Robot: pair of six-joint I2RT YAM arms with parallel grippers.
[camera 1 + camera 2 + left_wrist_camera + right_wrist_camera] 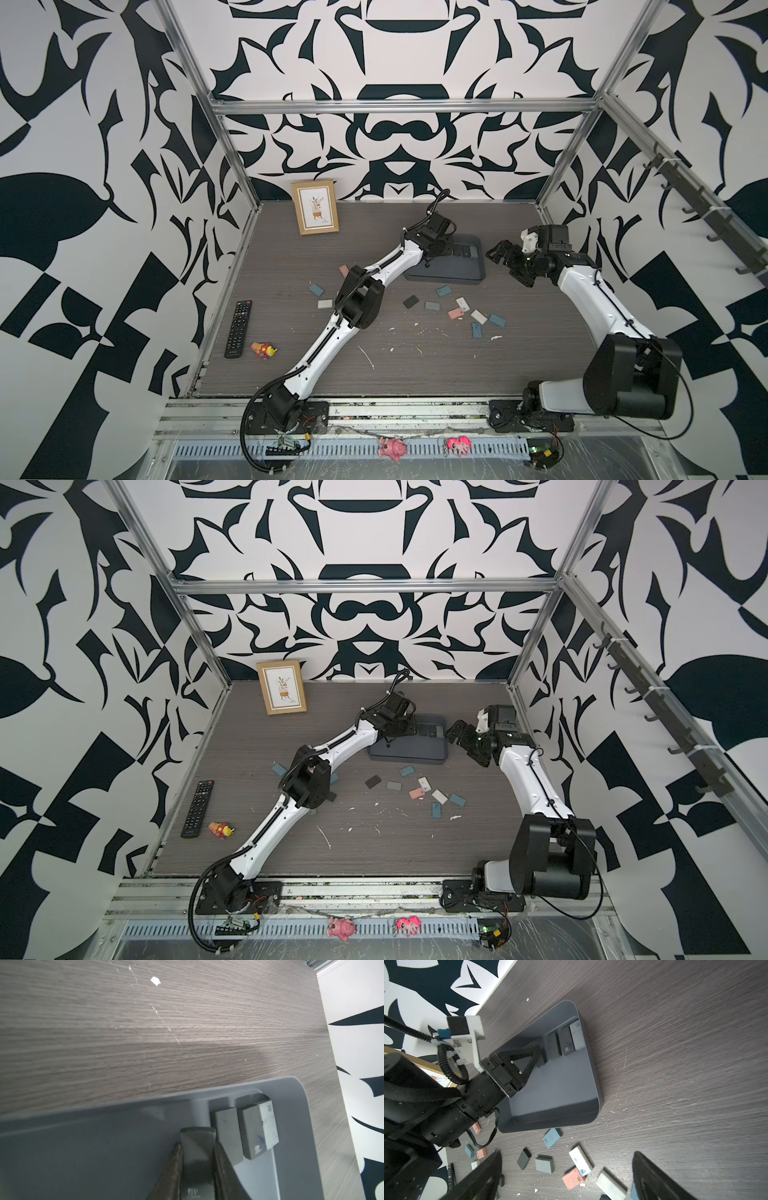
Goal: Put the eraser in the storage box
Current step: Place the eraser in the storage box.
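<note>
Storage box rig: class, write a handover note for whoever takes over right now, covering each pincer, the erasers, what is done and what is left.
Left pincer: shut on a dark eraser, low inside the storage box.
Right pincer: open, empty, hovering beside the box.
Done: three erasers stand in a row at one end of the box.
Left: release the held eraser beside them. Many loose erasers lie on the table.

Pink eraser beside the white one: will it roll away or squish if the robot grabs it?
Probably no rolling: the pink eraser is a flat block lying on its wide face. Probably little squishing: the left gripper pinches a dark eraser that looks unbent. It may crumble a bit, judging by the white crumbs nearby.
</note>
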